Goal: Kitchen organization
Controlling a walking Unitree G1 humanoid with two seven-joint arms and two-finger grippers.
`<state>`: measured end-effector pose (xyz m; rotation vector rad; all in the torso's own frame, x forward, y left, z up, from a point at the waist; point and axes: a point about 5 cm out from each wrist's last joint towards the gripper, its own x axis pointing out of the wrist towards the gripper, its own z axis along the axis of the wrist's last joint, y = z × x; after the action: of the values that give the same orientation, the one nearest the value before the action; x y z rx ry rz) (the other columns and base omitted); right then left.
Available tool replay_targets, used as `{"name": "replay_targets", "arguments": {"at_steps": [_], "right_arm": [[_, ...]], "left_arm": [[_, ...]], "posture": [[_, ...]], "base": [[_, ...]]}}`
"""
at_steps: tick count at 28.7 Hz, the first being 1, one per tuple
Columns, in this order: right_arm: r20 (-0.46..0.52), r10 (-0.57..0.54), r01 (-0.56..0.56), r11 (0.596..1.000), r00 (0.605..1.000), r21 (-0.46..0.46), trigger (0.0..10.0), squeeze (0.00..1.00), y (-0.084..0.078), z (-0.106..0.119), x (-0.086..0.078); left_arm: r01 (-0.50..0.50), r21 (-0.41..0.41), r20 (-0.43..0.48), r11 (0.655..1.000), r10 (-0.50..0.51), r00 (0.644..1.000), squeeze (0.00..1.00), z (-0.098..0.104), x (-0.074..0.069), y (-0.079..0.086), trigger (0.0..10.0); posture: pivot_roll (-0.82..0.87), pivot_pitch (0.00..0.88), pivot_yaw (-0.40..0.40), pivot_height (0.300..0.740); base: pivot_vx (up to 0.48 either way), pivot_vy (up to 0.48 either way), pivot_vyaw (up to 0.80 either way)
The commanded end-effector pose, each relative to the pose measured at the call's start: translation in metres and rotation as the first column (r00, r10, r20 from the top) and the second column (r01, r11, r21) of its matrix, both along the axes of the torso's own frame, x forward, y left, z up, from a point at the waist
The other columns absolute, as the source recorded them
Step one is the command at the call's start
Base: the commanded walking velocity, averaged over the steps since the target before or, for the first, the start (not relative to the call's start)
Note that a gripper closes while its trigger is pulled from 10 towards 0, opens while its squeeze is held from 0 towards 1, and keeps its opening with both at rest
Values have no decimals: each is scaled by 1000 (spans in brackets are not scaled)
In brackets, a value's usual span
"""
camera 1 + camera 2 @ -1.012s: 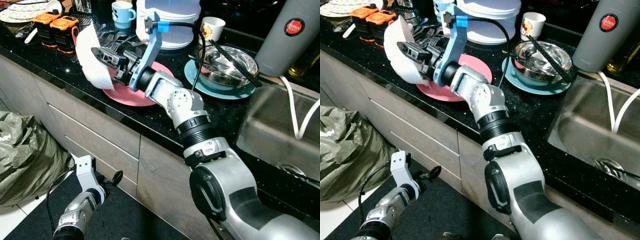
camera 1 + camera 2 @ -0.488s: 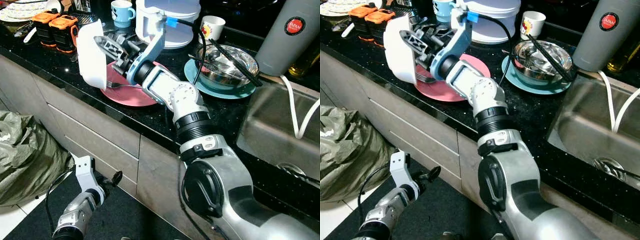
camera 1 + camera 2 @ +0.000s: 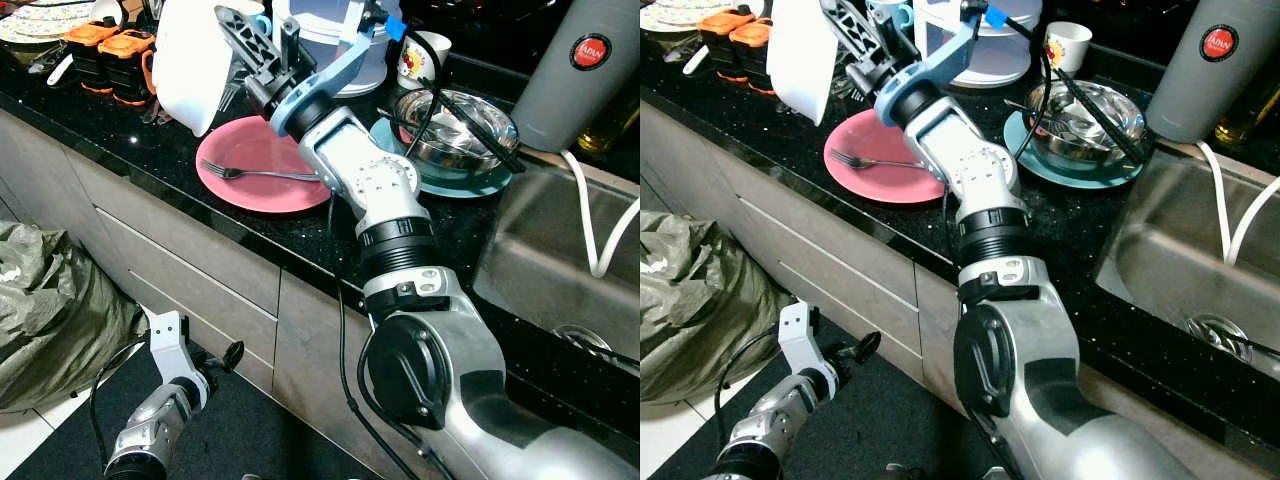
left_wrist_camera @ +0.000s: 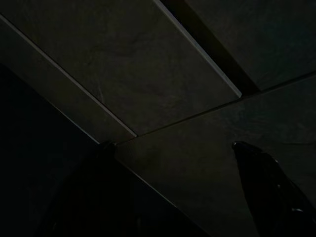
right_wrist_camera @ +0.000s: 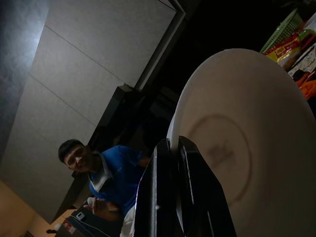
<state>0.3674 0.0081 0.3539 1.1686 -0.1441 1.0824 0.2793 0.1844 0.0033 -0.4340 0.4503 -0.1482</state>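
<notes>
Kitchen table (image 3: pixel 300 235) of black speckled stone, crowded with dishes. The right gripper (image 3: pixel 238 45) is raised above the table's far left part, its fingers (image 5: pixel 190 192) pinched on the rim of a white bowl (image 3: pixel 187 60) that is held up on edge, clear of the surface. Below and just right of the bowl lies a pink plate (image 3: pixel 262 160) with a fork (image 3: pixel 262 174) resting across it. Further right, a steel bowl (image 3: pixel 458 122) sits on a teal plate (image 3: pixel 440 184), dark utensils lying across the bowl. Behind it stands a white cup (image 3: pixel 425 55), and left of the cup a stack of white plastic containers and a blue mug (image 3: pixel 890 14). Two orange-topped containers (image 3: pixel 108 60) stand at the far left. A grey flask (image 3: pixel 580 70) stands at the far right, beside the steel sink (image 3: pixel 565 270). A person in a blue shirt (image 5: pixel 111 177) appears in the right wrist view, beyond the bowl's rim. The left gripper (image 3: pixel 228 355) hangs low by the grey cabinet drawers (image 3: pixel 180 265); its fingers appear parted, though the wrist view is very dark. A green bag (image 3: pixel 55 310) slumps on the floor at the left.
</notes>
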Motion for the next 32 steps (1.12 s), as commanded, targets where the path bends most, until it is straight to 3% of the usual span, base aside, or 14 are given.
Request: {"name": "replay_targets", "arguments": {"at_steps": [1,2,3,4,5,10,13,16,23,27,29,31,32], "right_arm": [[31,15,-16,999,999,36,0,0,3,9,-4],[49,-5,2,999,999,48,0,0,-2,10,-5],[69,-24,21,999,997,49,4824,0,-8,11,-5],[69,-24,21,999,997,49,4824,0,-8,11,-5],[104,-42,39,999,994,37,10000,0,-13,12,-6],[347,-4,-7,1000,938,31,10000,0,-42,15,-35],[380,-3,-8,1000,925,28,10000,0,-52,12,-43],[430,-17,2,999,903,35,10000,0,-72,6,-56],[444,-88,84,996,892,29,10000,0,-91,-3,-64],[419,-215,245,969,882,-18,10000,0,-110,-13,-65],[415,-236,273,961,879,-32,10000,0,-113,-15,-65],[380,-314,360,931,870,-56,10000,0,-127,-19,-61],[306,-414,452,890,857,-62,10000,0,-145,-25,-52]], "left_arm": [[-1,-6,-29,1000,1,1000,0,-6,-6,0,10000],[-2,-7,-27,1000,1,1000,0,-5,-5,0,10000],[-2,-8,-26,1000,2,1000,0,-5,-5,-1,10000],[-2,-8,-26,1000,2,1000,0,-5,-5,-1,10000],[-1,-4,-26,1000,1,1000,0,-6,-5,-1,10000],[58,74,-123,996,-48,991,0,-25,-18,-1,10000],[83,84,-168,993,-68,983,0,-33,-24,-3,10000],[170,166,-251,971,-125,960,0,-45,-35,-6,10000],[303,260,-351,917,-203,914,0,-57,-47,-10,10000],[386,296,-408,873,-250,878,0,-61,-48,-29,10000],[398,303,-415,866,-256,873,0,-61,-47,-33,10000],[414,316,-427,853,-262,866,0,-61,-46,-39,10000],[418,320,-429,850,-263,864,0,-62,-46,-41,10000]], "posture": [[36,166,-61,740],[40,163,-61,740],[42,164,-61,740],[42,164,-61,740],[42,164,-61,740],[34,134,-46,740],[29,120,-40,740],[29,97,-32,740],[12,73,-11,740],[-6,61,2,740],[-6,61,2,740],[-18,65,14,740],[-19,70,20,740]], "base": [[0,0,0],[0,0,0],[0,0,0],[0,0,0],[0,0,0],[0,0,0],[0,0,0],[0,0,0],[0,0,0],[0,0,0],[0,0,0],[0,0,0],[0,0,0]]}}
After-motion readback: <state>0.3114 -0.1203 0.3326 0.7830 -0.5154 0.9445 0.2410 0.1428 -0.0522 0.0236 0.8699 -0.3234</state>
